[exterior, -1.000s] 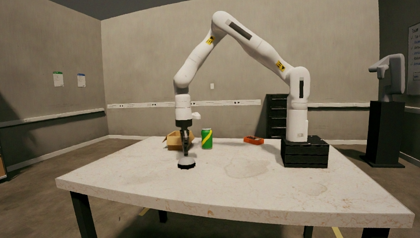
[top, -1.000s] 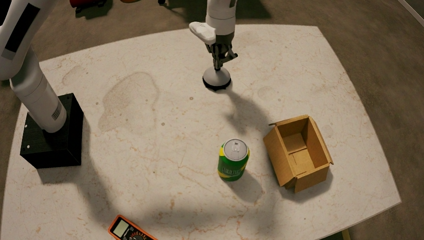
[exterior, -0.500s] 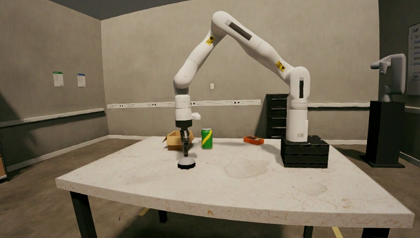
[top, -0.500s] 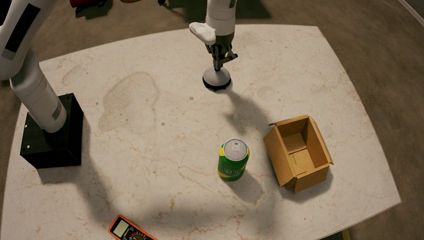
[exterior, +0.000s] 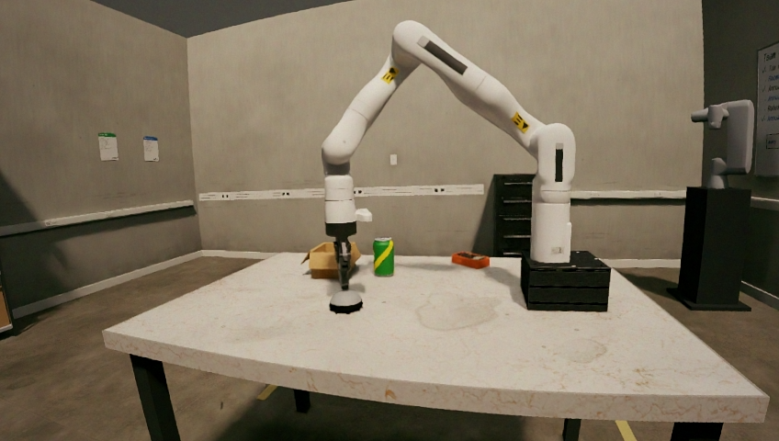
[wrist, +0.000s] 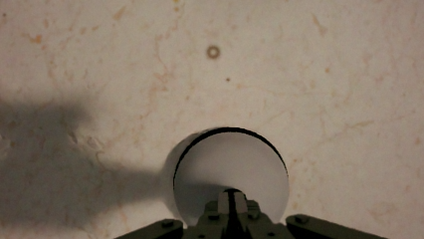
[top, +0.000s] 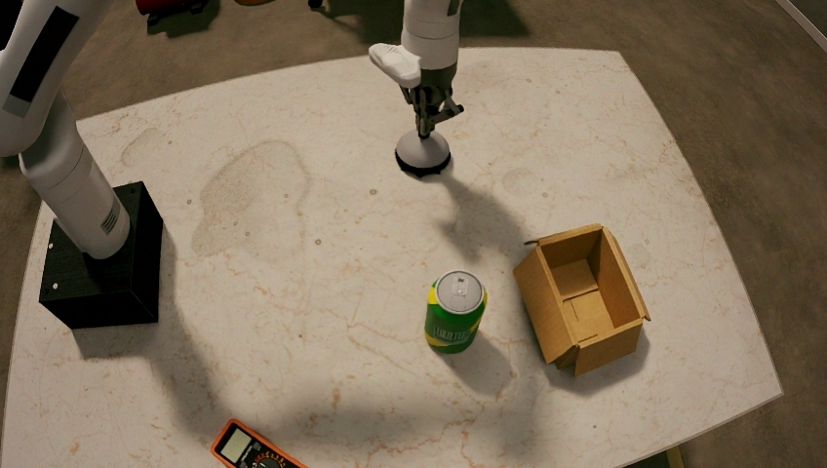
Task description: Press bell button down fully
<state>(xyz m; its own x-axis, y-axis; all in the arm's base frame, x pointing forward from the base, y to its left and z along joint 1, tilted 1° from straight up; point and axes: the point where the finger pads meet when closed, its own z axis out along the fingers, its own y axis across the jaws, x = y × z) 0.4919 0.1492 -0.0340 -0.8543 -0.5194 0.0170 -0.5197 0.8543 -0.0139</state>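
On the far side of the marble table (top: 667,144), seen from above, the bell (top: 422,153) sits as a grey dome on a dark base, and everything else is best placed from it. The gripper (top: 425,134) stands straight over the bell with its fingers drawn together on nothing, their tips at the crown of the dome. Toward the near edge from the bell stands a green soda can (top: 455,313), and beside the can, further right, an open cardboard box (top: 580,298). Well to the left of the bell is the arm's black base block (top: 138,290), and an orange multimeter (top: 249,446) lies at the near edge, far from the bell.

From the exterior view the arm bends over and drops its wrist vertically onto the bell (exterior: 345,301). The closed gripper (exterior: 344,285) meets the top of the dome or is just short of it; the button itself is hidden under the fingertips, so whether it is pressed cannot be told. The can (exterior: 383,256) and box (exterior: 322,262) stand behind the bell.

Looking down from the wrist, the bell (wrist: 234,164) fills the lower middle, and the fingertips, pressed together, point at its centre.

Judging by this, alignment is done and the press is either beginning or under way. Still left: a full push, a short hold, then lifting so the button rises.
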